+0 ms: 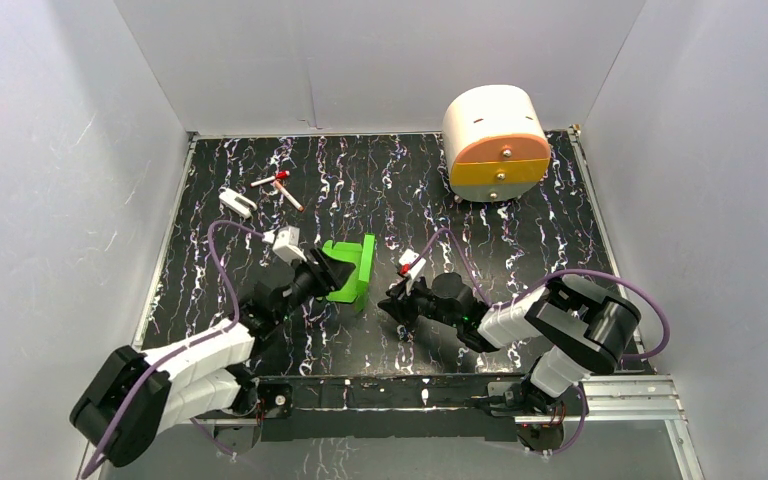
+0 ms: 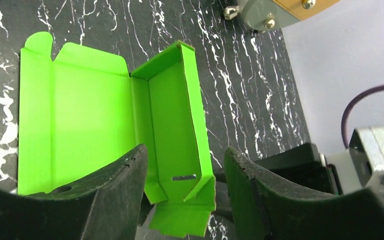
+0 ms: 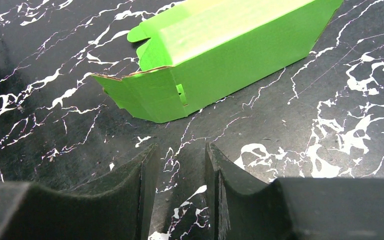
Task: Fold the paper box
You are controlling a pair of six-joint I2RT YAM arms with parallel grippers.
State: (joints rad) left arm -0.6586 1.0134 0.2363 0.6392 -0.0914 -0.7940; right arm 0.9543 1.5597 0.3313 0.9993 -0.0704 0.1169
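Note:
The paper box (image 1: 353, 266) is bright green card, partly folded, lying mid-table. In the left wrist view one long narrow tray part (image 2: 172, 125) has its side walls standing, and a wide flat panel (image 2: 75, 125) lies beside it. My left gripper (image 1: 328, 272) is open; in its wrist view the gripper (image 2: 185, 167) has its fingers either side of the tray's near end, not closed on it. My right gripper (image 1: 392, 302) sits just right of the box, low over the table. In its wrist view the gripper (image 3: 180, 167) is open and empty, with the box (image 3: 220, 50) a little ahead.
A cream-and-orange rounded drawer unit (image 1: 495, 140) stands at the back right. A small white object (image 1: 237, 203) and red-and-white sticks (image 1: 280, 185) lie at the back left. White walls enclose the black marbled table (image 1: 520, 230).

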